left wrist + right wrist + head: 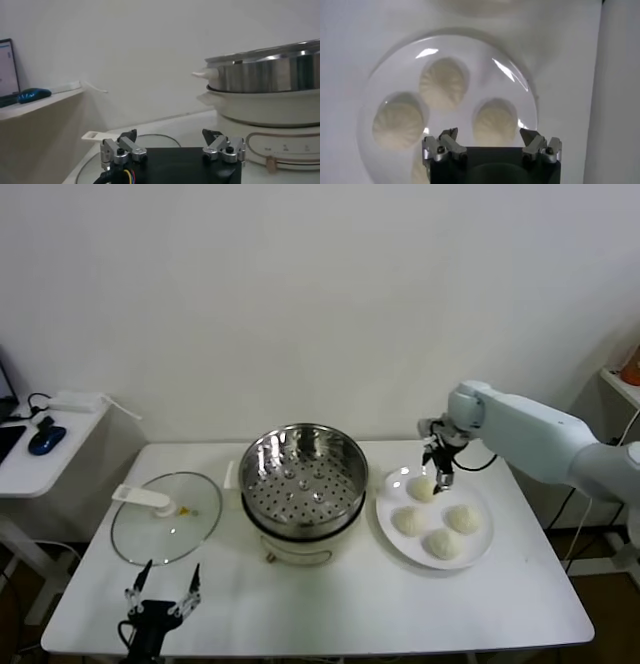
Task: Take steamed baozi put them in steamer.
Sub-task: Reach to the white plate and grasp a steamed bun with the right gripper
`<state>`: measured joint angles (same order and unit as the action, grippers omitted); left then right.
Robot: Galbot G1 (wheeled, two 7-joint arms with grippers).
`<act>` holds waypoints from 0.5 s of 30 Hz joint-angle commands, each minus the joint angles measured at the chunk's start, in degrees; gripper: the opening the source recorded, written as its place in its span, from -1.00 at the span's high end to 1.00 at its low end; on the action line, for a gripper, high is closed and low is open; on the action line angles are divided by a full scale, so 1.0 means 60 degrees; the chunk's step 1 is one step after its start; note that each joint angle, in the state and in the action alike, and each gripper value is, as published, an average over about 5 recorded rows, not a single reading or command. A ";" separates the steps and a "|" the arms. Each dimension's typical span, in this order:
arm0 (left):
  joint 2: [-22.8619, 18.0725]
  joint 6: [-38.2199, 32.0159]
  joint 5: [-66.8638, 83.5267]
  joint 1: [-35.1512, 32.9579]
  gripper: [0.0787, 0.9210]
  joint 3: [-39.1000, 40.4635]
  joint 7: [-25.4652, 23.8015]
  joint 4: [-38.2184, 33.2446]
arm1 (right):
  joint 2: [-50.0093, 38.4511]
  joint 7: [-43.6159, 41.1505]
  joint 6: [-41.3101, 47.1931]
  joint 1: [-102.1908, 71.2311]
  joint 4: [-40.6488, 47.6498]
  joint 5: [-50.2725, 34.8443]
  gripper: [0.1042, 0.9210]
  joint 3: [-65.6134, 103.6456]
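Overhead: right gripper (441, 476) jaws spread, empty, above buns (436, 518) on plate (482, 552) at table's right end; steamer (303, 476) mid-table, empty. Left gripper (173, 148) released near front-left edge. Right wrist: centre bun (493, 125) between jaws, descend straight, close gently.

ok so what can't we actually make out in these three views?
- Fourth baozi: right wrist view, mostly hidden behind the right end effector; only a sliver shows.
- Steamer: left wrist view, cut off by the frame edge; its inside is out of sight from this low angle.
- Glass lid: left wrist view, largely blocked by the left end effector.
- Base markings: too small to read.
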<state>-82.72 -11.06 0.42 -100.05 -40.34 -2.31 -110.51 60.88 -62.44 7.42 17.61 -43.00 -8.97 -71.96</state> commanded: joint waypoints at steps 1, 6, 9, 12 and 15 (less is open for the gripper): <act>0.0016 -0.0044 -0.0007 0.0010 -0.77 -0.0021 0.0000 0.0126 | 0.0347 -0.0013 -0.0161 -0.0470 0.0816 0.0712 -0.76 0.0305; 0.0043 -0.0077 -0.0063 0.0039 -0.77 0.0025 -0.0003 0.0194 | 0.0692 0.0240 -0.0466 -0.0890 0.1617 0.1389 -0.76 0.1066; 0.0049 -0.0099 -0.0129 0.0047 -0.77 0.0053 -0.0005 0.0221 | 0.0774 0.0243 -0.0493 -0.1021 0.1770 0.1506 -0.76 0.1248; 0.0047 -0.0138 -0.0147 0.0064 -0.77 0.0057 -0.0006 0.0253 | 0.0787 0.0241 -0.0501 -0.1101 0.1784 0.1537 -0.76 0.1266; 0.0038 -0.0186 -0.0147 0.0096 -0.77 0.0059 -0.0006 0.0293 | 0.0828 0.0264 -0.0533 -0.1158 0.1861 0.1581 -0.76 0.1323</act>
<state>-82.43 -12.04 -0.35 -99.42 -39.98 -2.34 -108.87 65.09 -60.96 4.57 12.12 -34.08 -1.56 -65.58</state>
